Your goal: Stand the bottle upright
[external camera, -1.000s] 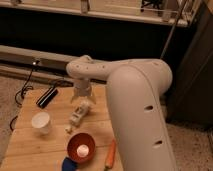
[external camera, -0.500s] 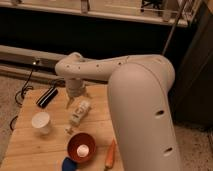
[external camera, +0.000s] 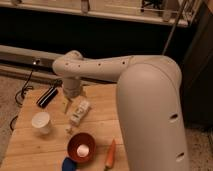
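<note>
The bottle [external camera: 80,112] lies on its side on the wooden table [external camera: 106,107]. It is whitish with a pale label, and its small white cap [external camera: 69,129] points toward the front left. My gripper [external camera: 67,103] hangs from the white arm [external camera: 100,67], just left of the bottle's upper end and close above the table. It holds nothing that I can see.
A white cup [external camera: 41,121] stands left of the bottle. A black oblong object [external camera: 47,96] lies at the table's back left. A red bowl [external camera: 81,146] holding a small white thing, an orange carrot [external camera: 110,153] and a blue object [external camera: 68,164] are at the front.
The arm has swung left, carrying the gripper from over the bottle to its left side. The bottle still lies in the same place.
</note>
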`<state>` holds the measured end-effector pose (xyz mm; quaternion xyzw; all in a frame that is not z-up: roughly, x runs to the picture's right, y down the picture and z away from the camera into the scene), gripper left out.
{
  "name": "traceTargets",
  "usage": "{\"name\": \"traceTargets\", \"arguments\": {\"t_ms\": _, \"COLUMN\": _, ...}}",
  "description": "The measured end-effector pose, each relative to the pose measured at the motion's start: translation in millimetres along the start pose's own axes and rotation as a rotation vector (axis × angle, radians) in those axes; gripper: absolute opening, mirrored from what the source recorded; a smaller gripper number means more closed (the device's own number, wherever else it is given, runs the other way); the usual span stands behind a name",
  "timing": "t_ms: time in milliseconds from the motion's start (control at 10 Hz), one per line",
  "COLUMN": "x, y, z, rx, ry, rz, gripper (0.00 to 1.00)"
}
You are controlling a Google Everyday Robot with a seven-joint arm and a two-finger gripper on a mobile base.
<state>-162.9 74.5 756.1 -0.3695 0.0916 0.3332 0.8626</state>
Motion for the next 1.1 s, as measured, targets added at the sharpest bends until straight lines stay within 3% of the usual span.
{"name": "traceTargets", "arguments": {"t_ms": 200, "x": 1.5, "y": -1.1, "z": -1.0, "rx": -0.034, "ry": -0.006, "rz": 0.002, "gripper": 0.8}}
{"name": "traceTargets", "arguments": {"t_ms": 600, "x": 1.1, "y": -1.3, "z": 1.1, "rx": -0.015, "ry": -0.003, "rz": -0.037, "gripper": 0.8}}
{"name": "traceTargets", "arguments": {"t_ms": 800, "x": -2.3, "y": -0.9, "z": 1.4, "rx": 0.008, "ry": -0.021, "rz": -0.141, "gripper": 0.8}}
{"name": "traceTargets", "arguments": {"t_ms": 1100, "x": -0.6, "y": 3.4, "z": -4.1, "rx": 0.007, "ry": -0.054, "rz": -0.438, "gripper": 0.8}}
